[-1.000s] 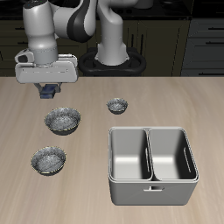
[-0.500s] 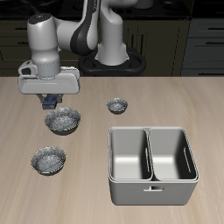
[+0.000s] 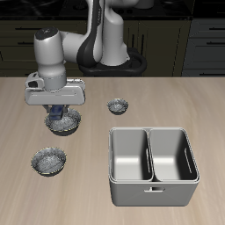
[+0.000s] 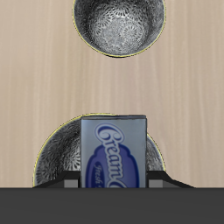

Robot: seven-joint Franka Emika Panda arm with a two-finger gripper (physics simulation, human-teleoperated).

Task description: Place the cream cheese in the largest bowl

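My gripper (image 3: 58,112) is shut on the cream cheese (image 3: 58,110), a small dark blue box, and holds it just above the largest bowl (image 3: 68,124), a speckled metal bowl with a dark outer wall. In the wrist view the cream cheese (image 4: 114,149) hangs between my fingers (image 4: 70,183) over the middle of that bowl (image 4: 57,156). My gripper (image 4: 114,182) hides part of the bowl in the exterior view.
A near-equal speckled bowl (image 3: 48,160) sits nearer the table's front edge and also shows in the wrist view (image 4: 119,26). A tiny speckled bowl (image 3: 118,106) stands mid-table. A grey two-compartment bin (image 3: 151,165) stands near the front.
My gripper has moved forward and down with the cream cheese, from behind the bowl to right over it.
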